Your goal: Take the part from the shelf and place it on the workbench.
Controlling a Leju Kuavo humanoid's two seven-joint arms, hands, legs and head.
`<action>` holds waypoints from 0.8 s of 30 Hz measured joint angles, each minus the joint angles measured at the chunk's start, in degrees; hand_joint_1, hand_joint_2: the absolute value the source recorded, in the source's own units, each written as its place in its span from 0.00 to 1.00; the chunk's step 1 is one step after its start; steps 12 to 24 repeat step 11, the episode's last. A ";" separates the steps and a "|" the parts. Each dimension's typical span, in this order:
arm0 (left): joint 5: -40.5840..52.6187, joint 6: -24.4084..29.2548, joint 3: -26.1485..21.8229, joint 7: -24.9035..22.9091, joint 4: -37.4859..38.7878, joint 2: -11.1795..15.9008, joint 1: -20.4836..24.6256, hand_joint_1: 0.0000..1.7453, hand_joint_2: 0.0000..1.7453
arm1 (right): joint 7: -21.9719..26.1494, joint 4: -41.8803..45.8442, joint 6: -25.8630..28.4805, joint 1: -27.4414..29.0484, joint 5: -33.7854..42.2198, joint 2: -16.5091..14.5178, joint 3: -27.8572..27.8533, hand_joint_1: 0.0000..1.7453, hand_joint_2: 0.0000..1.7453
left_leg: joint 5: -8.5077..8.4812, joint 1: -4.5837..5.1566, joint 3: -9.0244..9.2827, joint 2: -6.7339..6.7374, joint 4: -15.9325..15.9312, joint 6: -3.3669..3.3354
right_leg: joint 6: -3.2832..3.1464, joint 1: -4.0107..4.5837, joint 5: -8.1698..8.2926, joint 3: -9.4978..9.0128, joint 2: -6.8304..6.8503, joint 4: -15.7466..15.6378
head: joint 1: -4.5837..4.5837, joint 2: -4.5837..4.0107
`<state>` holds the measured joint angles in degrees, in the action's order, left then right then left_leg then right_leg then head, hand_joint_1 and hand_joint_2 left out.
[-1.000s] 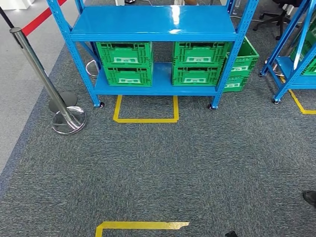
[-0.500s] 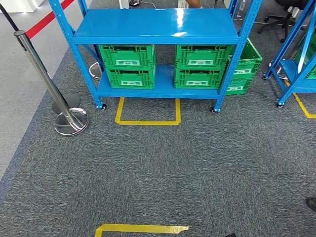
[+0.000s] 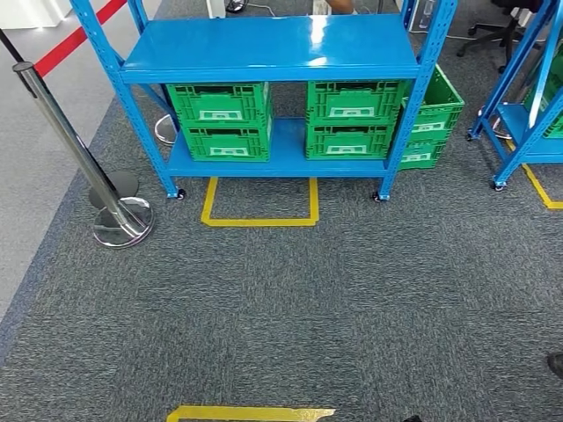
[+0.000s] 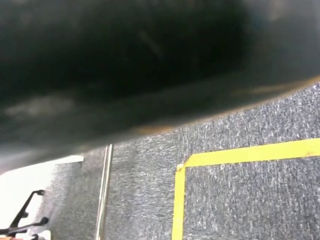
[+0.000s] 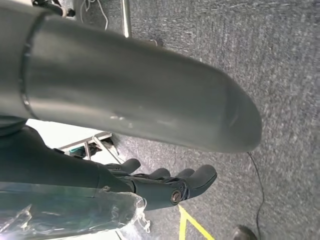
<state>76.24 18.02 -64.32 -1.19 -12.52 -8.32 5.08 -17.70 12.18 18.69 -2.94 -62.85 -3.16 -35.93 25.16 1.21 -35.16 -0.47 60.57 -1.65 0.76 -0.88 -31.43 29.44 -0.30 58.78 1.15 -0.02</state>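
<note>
Ahead of the robot, across grey carpet floor (image 3: 299, 308), stands a blue steel shelf unit on castors (image 3: 272, 48). Its lower board carries two stacks of green slatted plastic crates (image 3: 219, 119).

**Change.** Over the last second the whole head view has shifted slightly sideways and vertically. The shelf unit, the chrome stanchion post (image 3: 73, 149) and the yellow tape outline on the floor (image 3: 260, 218) shifted together. This indicates camera motion, not motion of the things. The shelf remains well apart from the robot, out of reach, so the robot is judged to be walking or swaying.

**Hands.** In the right wrist view, the right hand (image 5: 166, 182) hangs with its dark fingers lying close together and nearly straight. Crinkled clear plastic film (image 5: 75, 212) lies against the hand. Whether the hand grips it cannot be told. The state of the left hand cannot be told.

**Hidden or unclear.**
- The crate contents are screened by the upper board and the crate walls.
- The part's location is unconfirmed. It may lie in a crate or inside the film.
- A dark blur covers much of the left wrist view.
</note>
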 joint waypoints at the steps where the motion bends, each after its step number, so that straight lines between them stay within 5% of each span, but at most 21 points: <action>1: 0.00 0.01 0.00 0.01 0.00 0.04 0.05 0.00 0.00 | 0.00 -0.01 -0.03 0.00 -0.01 -0.02 0.00 0.00 0.00 | 0.22 0.13 0.38 0.02 -0.98 -0.17 | 0.26 0.03 -0.10 0.06 0.04 -0.08 | -0.03 0.00; 5: 0.03 0.01 0.00 -0.01 -0.01 0.03 -0.05 0.00 0.00 | -0.03 -0.02 -0.12 -0.06 -0.11 -0.03 0.02 0.00 0.00 | 0.42 -0.28 1.58 0.05 -3.10 -0.40 | 1.22 0.13 -1.43 0.59 0.25 1.10 | -0.07 0.01; 8: 0.05 -0.01 0.00 -0.01 0.00 -0.15 0.12 0.00 0.00 | -0.16 -0.02 -0.26 -0.09 -0.40 -0.04 0.06 0.00 0.00 | 0.75 -0.32 2.34 0.07 -3.61 -0.76 | 1.59 0.23 -5.71 5.85 0.22 10.95 | -0.26 0.01; 11: 0.04 -0.03 0.00 -0.08 0.00 -0.30 0.05 0.00 0.00 | -0.38 -0.03 -0.44 0.02 -0.73 -0.05 0.07 0.00 0.00 | 1.23 -0.27 2.85 0.05 -3.59 -0.83 | 1.88 0.26 -5.59 9.63 0.23 15.79 | -0.32 0.00; 24: 0.04 -0.03 0.00 -0.08 0.00 -0.30 0.05 0.00 0.00 | -0.38 -0.03 -0.44 0.02 -0.73 -0.05 0.07 0.00 0.00 | 1.23 -0.27 2.85 0.05 -3.59 -0.83 | 1.88 0.26 -5.59 9.63 0.23 15.79 | -0.32 0.00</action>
